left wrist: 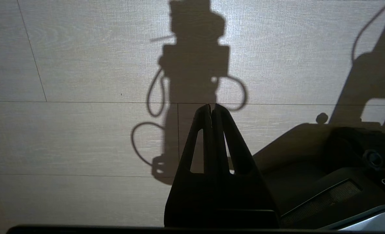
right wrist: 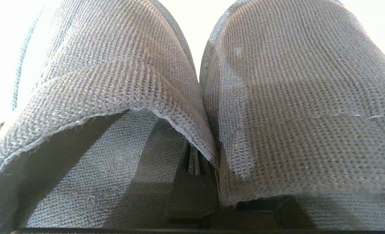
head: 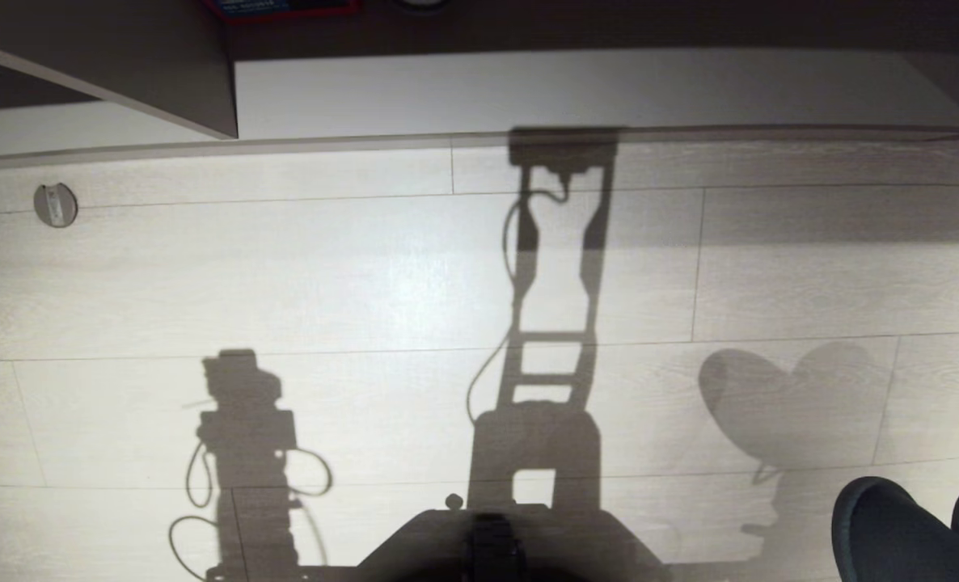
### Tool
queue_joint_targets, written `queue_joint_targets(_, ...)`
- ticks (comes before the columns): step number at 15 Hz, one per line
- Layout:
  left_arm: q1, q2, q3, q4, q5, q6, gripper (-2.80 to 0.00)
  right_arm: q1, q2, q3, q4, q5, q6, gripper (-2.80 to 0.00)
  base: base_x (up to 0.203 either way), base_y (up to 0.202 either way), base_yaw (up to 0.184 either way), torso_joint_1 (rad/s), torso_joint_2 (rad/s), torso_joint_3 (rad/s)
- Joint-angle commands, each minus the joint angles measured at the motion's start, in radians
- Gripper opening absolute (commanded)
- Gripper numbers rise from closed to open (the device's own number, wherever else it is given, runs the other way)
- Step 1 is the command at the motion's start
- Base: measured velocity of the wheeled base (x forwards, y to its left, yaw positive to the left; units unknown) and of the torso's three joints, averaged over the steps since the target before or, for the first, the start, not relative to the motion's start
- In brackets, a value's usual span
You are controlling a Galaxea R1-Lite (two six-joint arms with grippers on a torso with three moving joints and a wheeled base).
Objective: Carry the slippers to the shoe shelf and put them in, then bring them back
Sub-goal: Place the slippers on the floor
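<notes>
Here the right gripper (right wrist: 195, 162) is pinching the pair of flat black woven-fabric slippers (right wrist: 277, 107) together by their inner edges, fingers clamped nearly shut, apparently so both travel in one grasp. The left gripper (left wrist: 211, 112) is hanging empty, fingers closed, over the pale wood-grain floor (head: 326, 267).

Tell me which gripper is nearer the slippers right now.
Right. The right gripper is shut on the slippers, pinching both together. The left gripper is shut over bare floor, no slipper near it.
</notes>
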Motion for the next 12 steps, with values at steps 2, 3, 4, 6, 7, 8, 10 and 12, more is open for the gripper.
queue_joint_targets(2,0.000,0.001,0.000,0.000,0.000,-0.001,-2.80,0.000,0.002,0.002,0.000,0.001,0.000,-2.80,0.000,0.000,0.000,0.002,0.00,0.108)
queue_joint_targets(3,0.000,0.000,0.000,0.000,0.000,-0.001,-2.80,0.000,0.002,0.002,0.000,0.001,0.000,-2.80,0.000,0.000,0.000,0.004,0.00,0.182)
queue_joint_targets(4,0.000,0.002,0.000,0.000,0.000,-0.001,-2.80,0.000,0.002,0.002,0.000,0.001,0.000,-2.80,0.000,0.000,0.000,0.002,0.00,0.192)
queue_joint_targets(6,0.000,0.002,0.000,0.000,0.000,-0.001,-2.80,0.000,0.002,0.002,0.000,0.001,0.000,-2.80,0.000,0.000,0.000,0.002,0.00,0.204)
queue_joint_targets(7,0.000,0.002,0.000,0.000,0.000,-0.001,-2.80,0.000,0.002,0.002,0.000,0.001,0.000,-2.80,0.000,0.000,0.000,0.003,0.00,0.198)
queue_joint_targets(8,0.000,0.002,0.000,0.000,0.000,-0.001,-2.80,0.000,0.003,0.002,0.000,0.001,0.000,-2.80,0.000,0.000,0.000,0.005,0.00,0.205)
queue_joint_targets(10,0.000,0.000,0.000,0.000,0.000,-0.001,-2.80,0.000,0.002,0.002,0.000,0.001,0.000,-2.80,0.000,0.000,0.000,0.004,0.00,0.202)
queue_joint_targets(12,0.000,0.001,0.000,0.000,0.000,-0.001,-2.80,0.000,0.002,0.002,0.000,0.001,0.000,-2.80,0.000,0.000,0.000,0.004,0.00,0.192)
